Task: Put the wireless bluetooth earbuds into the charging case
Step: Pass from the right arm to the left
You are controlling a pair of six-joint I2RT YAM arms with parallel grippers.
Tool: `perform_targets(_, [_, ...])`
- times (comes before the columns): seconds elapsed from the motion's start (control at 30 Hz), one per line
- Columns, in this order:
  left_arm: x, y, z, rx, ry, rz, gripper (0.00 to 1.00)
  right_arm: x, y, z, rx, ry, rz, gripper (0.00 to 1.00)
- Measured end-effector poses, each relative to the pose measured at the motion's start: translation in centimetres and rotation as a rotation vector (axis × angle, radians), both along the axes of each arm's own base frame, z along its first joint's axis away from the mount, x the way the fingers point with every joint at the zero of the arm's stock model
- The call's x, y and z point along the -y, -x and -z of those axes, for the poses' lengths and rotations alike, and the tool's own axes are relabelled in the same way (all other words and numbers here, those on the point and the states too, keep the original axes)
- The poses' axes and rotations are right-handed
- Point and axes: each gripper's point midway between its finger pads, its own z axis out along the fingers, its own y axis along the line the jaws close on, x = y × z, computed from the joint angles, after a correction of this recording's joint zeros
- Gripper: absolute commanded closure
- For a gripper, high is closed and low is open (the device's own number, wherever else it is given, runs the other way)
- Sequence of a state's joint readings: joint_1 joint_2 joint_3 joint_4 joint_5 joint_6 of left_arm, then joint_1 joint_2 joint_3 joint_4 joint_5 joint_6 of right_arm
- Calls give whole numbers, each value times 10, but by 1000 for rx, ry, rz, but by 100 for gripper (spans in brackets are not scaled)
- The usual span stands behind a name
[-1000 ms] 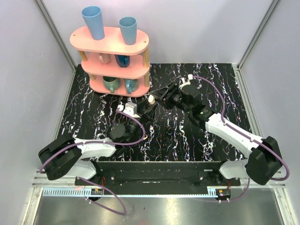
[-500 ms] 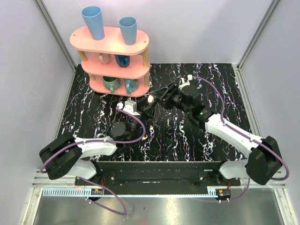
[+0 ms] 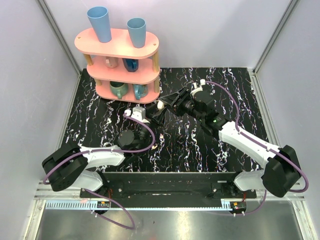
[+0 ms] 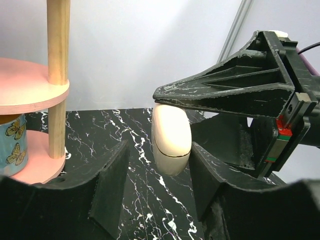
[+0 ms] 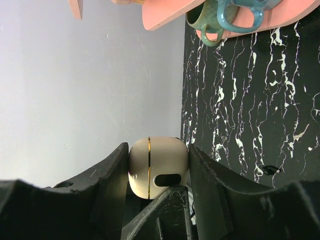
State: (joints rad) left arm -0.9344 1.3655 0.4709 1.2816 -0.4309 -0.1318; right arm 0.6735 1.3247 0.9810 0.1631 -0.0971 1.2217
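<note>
Charging case [image 4: 171,135] is held mid-frame, long axis upright, seam toward the bottom, pinched by right gripper [image 5: 158,152] and flanked by left gripper [image 4: 160,147], whose contact cannot be told.

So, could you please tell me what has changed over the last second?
The left gripper edged forward, and its jaws now flank the charging case without clamping it. The right gripper shifted slightly toward the pink shelf, keeping hold of the case. The shelf and the cups stayed put.
</note>
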Motion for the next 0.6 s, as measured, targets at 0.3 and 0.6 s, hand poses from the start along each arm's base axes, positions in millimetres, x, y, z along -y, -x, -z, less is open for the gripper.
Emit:
perform_targets(0.3, [-2, -1, 0, -3, 6, -13, 53, -1, -1, -4, 8, -17, 1, 63])
perform_targets(0.6, [-1, -2, 3, -7, 2, -15, 51, 0, 0, -1, 2, -20, 2, 63])
